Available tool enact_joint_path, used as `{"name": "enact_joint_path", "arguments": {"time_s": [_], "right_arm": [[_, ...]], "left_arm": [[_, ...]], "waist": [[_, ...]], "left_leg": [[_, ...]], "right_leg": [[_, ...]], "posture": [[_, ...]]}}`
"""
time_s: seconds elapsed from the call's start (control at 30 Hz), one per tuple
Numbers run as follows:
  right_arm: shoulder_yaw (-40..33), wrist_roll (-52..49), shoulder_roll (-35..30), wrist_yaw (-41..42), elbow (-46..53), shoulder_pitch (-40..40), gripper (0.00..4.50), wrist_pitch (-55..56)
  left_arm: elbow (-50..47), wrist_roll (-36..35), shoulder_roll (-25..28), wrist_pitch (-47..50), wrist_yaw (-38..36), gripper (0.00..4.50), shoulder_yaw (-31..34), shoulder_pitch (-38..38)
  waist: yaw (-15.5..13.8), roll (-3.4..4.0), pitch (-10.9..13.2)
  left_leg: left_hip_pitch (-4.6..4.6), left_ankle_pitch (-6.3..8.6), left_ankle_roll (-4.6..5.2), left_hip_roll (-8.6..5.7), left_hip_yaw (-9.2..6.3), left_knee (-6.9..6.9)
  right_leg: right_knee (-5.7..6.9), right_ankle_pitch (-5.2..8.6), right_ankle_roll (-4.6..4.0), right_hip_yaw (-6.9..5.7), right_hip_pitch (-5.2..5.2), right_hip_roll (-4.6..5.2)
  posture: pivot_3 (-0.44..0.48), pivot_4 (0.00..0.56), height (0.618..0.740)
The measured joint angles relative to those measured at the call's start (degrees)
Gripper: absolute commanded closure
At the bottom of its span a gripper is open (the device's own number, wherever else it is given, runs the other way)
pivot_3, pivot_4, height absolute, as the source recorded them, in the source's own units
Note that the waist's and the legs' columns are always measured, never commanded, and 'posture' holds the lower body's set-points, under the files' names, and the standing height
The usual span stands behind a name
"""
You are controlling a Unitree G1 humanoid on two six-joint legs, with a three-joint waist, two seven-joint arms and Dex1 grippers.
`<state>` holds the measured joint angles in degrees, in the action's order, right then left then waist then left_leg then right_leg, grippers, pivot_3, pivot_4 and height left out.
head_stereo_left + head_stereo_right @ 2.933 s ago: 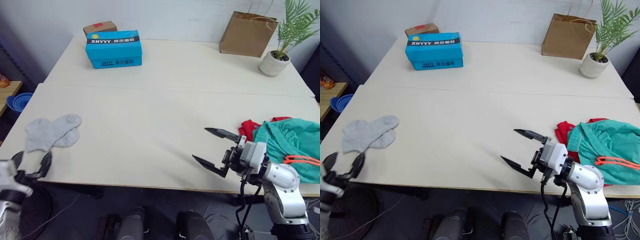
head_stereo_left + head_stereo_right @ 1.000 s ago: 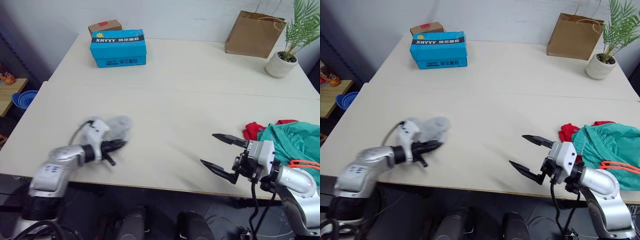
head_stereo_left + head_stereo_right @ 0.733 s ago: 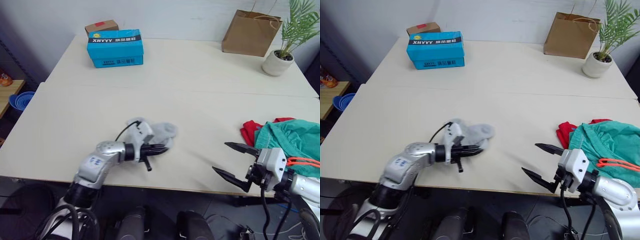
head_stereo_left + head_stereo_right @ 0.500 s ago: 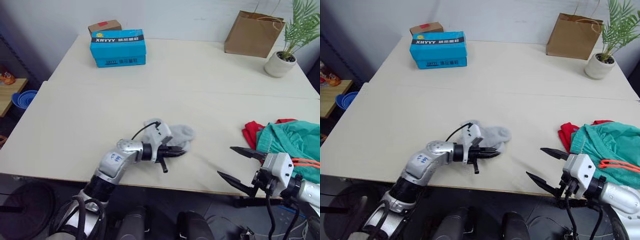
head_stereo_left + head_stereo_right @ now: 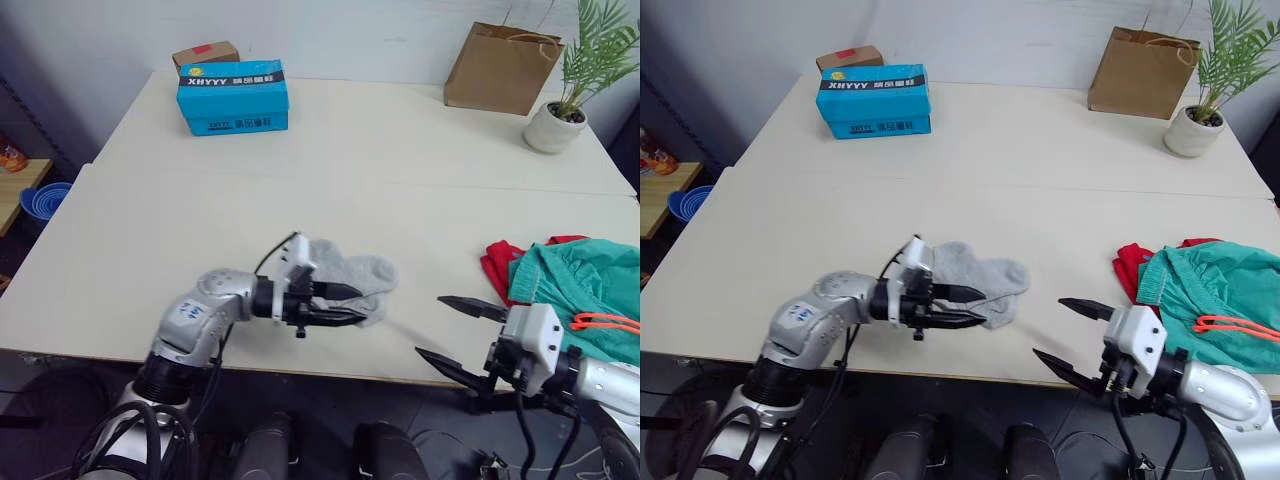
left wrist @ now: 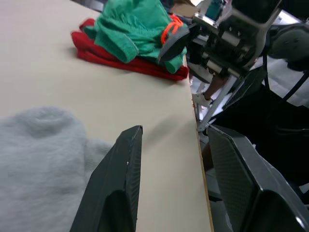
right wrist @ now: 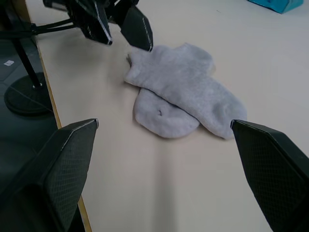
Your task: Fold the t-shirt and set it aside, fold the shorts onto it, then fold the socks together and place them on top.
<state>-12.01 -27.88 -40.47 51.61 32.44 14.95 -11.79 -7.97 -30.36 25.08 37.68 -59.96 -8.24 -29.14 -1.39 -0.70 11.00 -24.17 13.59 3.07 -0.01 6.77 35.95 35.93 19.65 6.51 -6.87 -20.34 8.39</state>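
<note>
The socks (image 5: 980,280) are lying overlapped near the table's (image 5: 1040,180) front edge, about mid-width. The left gripper (image 5: 965,307) is sitting at their near end with fingers spread; whether a finger is touching the fabric is hard to judge. The shorts (image 5: 1215,300) are resting on the t-shirt (image 5: 1127,266) at the table's right end. The right gripper (image 5: 1068,335) is hovering wide open at the front edge between the socks and the shorts.
</note>
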Motion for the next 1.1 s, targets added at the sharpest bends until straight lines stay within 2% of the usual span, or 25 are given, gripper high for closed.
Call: {"name": "enact_joint_path", "arguments": {"time_s": [0.07,0.13,0.17,0.23,0.3,0.4,0.5,0.53,0.8,1.0,1.1], "right_arm": [[4.22,0.85,0.11,-1.11,0.75,-2.4,0.0,-2.32],[7.8,2.05,0.61,-1.93,0.89,-4.04,0.4,-3.7],[9.35,2.75,1.07,-2.52,0.86,-4.87,0.62,-4.1],[13.17,5.7,2.01,-3.76,-0.06,-7.2,1.32,-4.53],[16.73,9.09,3.28,-4.96,-2.77,-9.07,2.03,-4.3],[19.09,12.3,4.99,-6.34,-6.26,-10.53,3.07,-3.72],[20.85,14.41,5.92,-7.06,-8.25,-12.37,4.21,-3.32],[21.22,14.95,6.21,-7.18,-8.42,-12.59,4.46,-3.29],[23.32,17.72,7.57,-8.66,-10.43,-13.99,4.46,-3.51],[20.95,17.73,6.75,-8.47,-13.02,-16.02,4.46,-3.32],[19.69,17.49,5.42,-7.21,-14.64,-17.12,4.46,-3.13]], "left_arm": [[4.95,0.38,2.68,-2.21,-0.13,2.27,3.71,-3.36],[11.88,3.79,5.91,-7.85,-0.95,2.23,5.1,-7.07],[15.75,5.93,7.1,-11.11,-1.37,2.43,5.02,-8.53],[27.31,10.75,7.42,-18.99,-1.53,2.86,4.63,-12.97],[41.02,15.22,6.17,-26.71,-0.42,3.48,4.19,-18.48],[54.11,19.43,3.75,-34.27,1.29,4.42,3.68,-23.75],[64.12,22.36,-0.01,-39.97,2.61,4.5,3.38,-27.54],[66.16,23.05,-1.02,-41.16,2.96,4.5,3.29,-28.27],[75.58,27.29,-6.48,-45.66,5.19,4.5,3.26,-31.27],[75.85,27.62,-6.87,-45.39,0.94,4.5,3.32,-31.17],[73.05,27.6,-6.22,-44.48,-1.41,4.5,3.32,-29.01]], "waist": [[-0.05,0.0,0.0],[-0.12,0.0,0.0],[-0.13,0.0,0.0],[-0.23,-0.03,0.0],[-0.43,-0.09,0.03],[-0.32,-0.12,0.04],[-0.08,-0.14,0.05],[-0.03,-0.16,0.06],[0.27,-0.21,0.09],[0.28,-0.21,0.09],[0.33,-0.21,0.09]], "left_leg": [[-0.01,0.01,-0.01,-0.01,0.0,0.02],[-0.01,0.02,0.01,-0.04,0.0,0.01],[-0.01,0.04,0.02,-0.07,0.03,0.0],[-0.07,0.04,0.05,-0.1,0.03,0.02],[-0.14,-0.02,0.24,-0.13,0.02,0.06],[-0.25,-0.01,0.39,-0.18,0.04,0.13],[-0.37,-0.06,0.49,-0.21,0.06,0.17],[-0.38,-0.06,0.49,-0.21,0.06,0.17],[-0.37,-0.08,0.52,-0.2,0.05,0.28],[-0.37,-0.09,0.52,-0.21,0.05,0.3],[-0.36,-0.09,0.51,-0.2,0.04,0.29]], "right_leg": [[0.01,0.0,0.0,-0.01,-0.02,0.01],[0.01,0.0,0.01,-0.04,-0.02,0.01],[0.01,0.0,0.01,-0.03,-0.05,0.03],[0.02,-0.02,0.04,-0.11,-0.08,0.02],[0.03,-0.06,0.12,-0.24,-0.11,0.02],[0.06,-0.11,0.21,-0.6,-0.17,0.03],[0.12,-0.16,0.31,-0.74,-0.17,-0.08],[0.12,-0.16,0.31,-0.74,-0.17,-0.1],[0.11,-0.17,0.33,-0.72,-0.19,-0.06],[0.15,-0.17,0.33,-0.73,-0.21,-0.07],[0.17,-0.17,0.32,-0.73,-0.21,-0.05]], "posture": [[0.0,0.15,0.74],[0.0,0.15,0.74],[0.0,0.15,0.74],[0.0,0.15,0.74],[0.0,0.15,0.74],[0.0,0.15,0.74],[0.0,0.15,0.74],[0.0,0.15,0.74],[0.0,0.15,0.74],[0.0,0.15,0.74],[0.0,0.15,0.74]]}}
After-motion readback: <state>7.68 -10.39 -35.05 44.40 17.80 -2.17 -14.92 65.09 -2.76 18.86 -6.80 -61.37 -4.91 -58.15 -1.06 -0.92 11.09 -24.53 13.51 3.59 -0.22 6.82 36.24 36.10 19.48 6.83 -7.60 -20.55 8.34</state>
